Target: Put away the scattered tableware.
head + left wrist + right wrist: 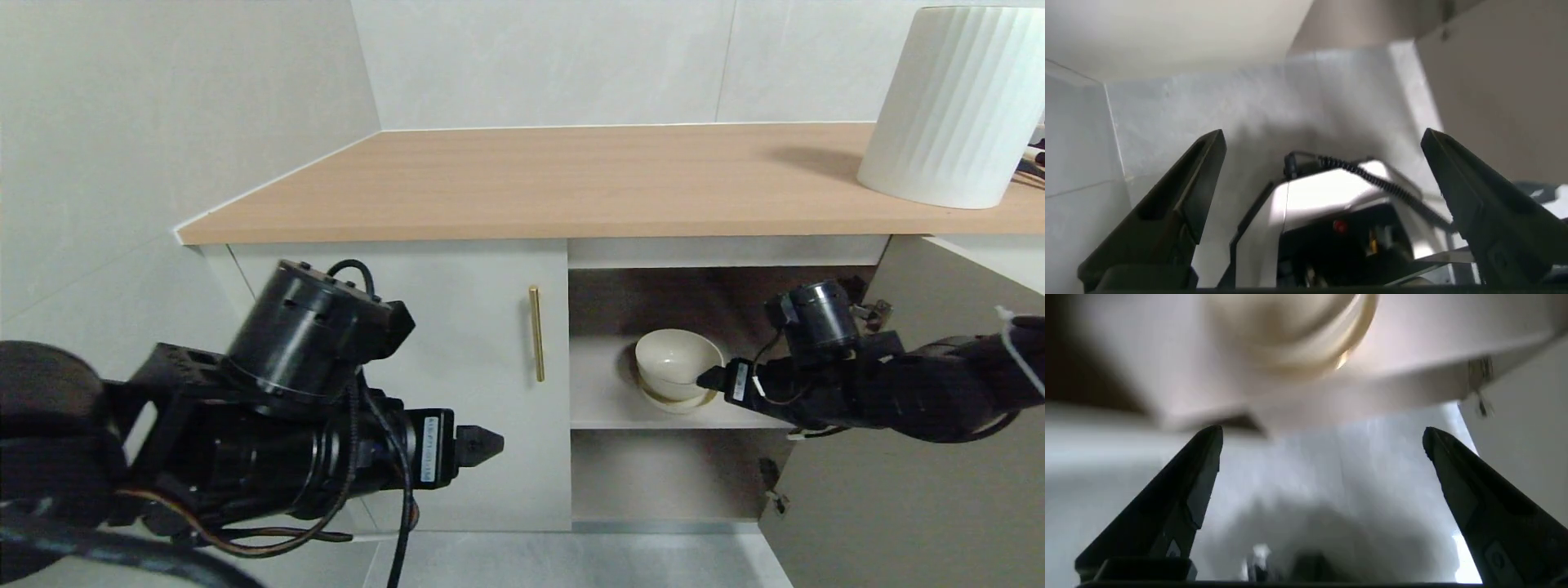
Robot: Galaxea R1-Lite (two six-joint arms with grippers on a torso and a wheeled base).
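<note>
The cream bowl (679, 363) sits on the shelf (604, 400) of the open cupboard, with the right gripper (709, 378) just at its near-right rim. The head view hides what the wrist camera settles: the fingers (1184, 498) are spread and hold nothing (the bowl lies just beyond them). The left gripper (482, 443), likewise released, hangs before the closed door (457, 367). A white ribbed canister (955, 106) stands on the counter (571, 180).

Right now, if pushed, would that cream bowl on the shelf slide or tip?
The bowl looks glazed and rigid: probably slippery, likely breakable. It rests on a shallow dish, so a push may shift both. Low and wide, tipping seems unlikely.
</note>
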